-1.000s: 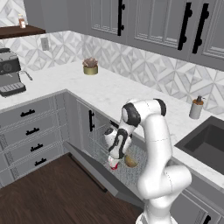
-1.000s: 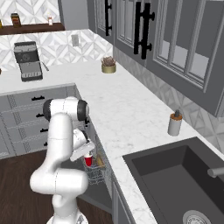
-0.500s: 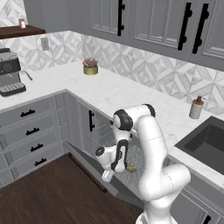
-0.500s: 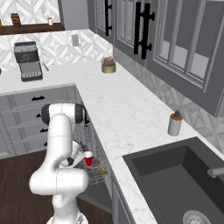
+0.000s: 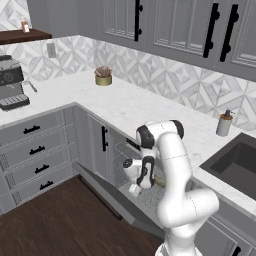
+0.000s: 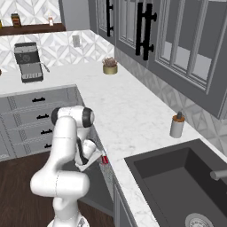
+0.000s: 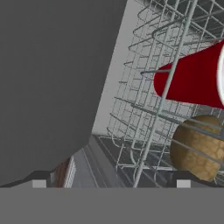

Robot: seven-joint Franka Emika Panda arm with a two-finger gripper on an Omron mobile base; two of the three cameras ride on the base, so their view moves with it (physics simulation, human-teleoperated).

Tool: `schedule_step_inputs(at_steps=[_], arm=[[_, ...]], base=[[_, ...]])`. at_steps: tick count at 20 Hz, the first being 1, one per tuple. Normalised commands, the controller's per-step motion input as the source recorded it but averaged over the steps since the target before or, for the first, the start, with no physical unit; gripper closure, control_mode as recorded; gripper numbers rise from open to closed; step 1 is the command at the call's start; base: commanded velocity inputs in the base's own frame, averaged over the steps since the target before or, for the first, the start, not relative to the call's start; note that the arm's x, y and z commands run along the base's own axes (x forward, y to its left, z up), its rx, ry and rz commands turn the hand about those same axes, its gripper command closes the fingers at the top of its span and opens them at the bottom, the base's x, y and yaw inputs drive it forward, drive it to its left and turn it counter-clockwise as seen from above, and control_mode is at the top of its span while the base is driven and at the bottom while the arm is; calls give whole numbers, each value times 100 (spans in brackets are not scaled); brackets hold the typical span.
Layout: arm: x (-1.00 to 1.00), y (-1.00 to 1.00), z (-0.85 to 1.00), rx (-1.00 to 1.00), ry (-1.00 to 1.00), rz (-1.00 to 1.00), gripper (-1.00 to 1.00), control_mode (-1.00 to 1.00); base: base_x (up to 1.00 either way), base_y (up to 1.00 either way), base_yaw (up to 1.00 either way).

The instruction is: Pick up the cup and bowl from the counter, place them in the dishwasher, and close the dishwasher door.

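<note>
While the gripper (image 5: 134,189) hangs low over the dropped dishwasher door (image 5: 107,192), its jaws stand spread wide and hold nothing. Just beyond the fingertips, past the wires of the grey rack (image 7: 151,109), the tan bowl (image 7: 197,147) sits inside the dishwasher (image 5: 131,172). Right beside it, a little farther in, stands the red cup (image 7: 192,79) upright. Above and behind the hand runs the white counter (image 5: 135,107), where the soap dispenser (image 5: 224,123) stands well apart.
</note>
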Motion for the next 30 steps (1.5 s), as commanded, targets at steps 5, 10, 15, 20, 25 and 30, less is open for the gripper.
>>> schedule_step_inputs(at_steps=[5,10,15,20,25,30], arm=[[-71,62,67,-2,0,0,-100,-100],[-100,100,89,-1,3,-5,-100,-100],[-100,100,79,-18,7,0,-100,-100],[-96,100,16,-30,14,0,-100,-100],[-62,100,-22,-48,3,0,-100,-100],[-1,89,-94,-66,8,0,-100,-100]], base=[[0,0,0],[0,0,0],[0,0,0],[0,0,0],[0,0,0],[0,0,0]])
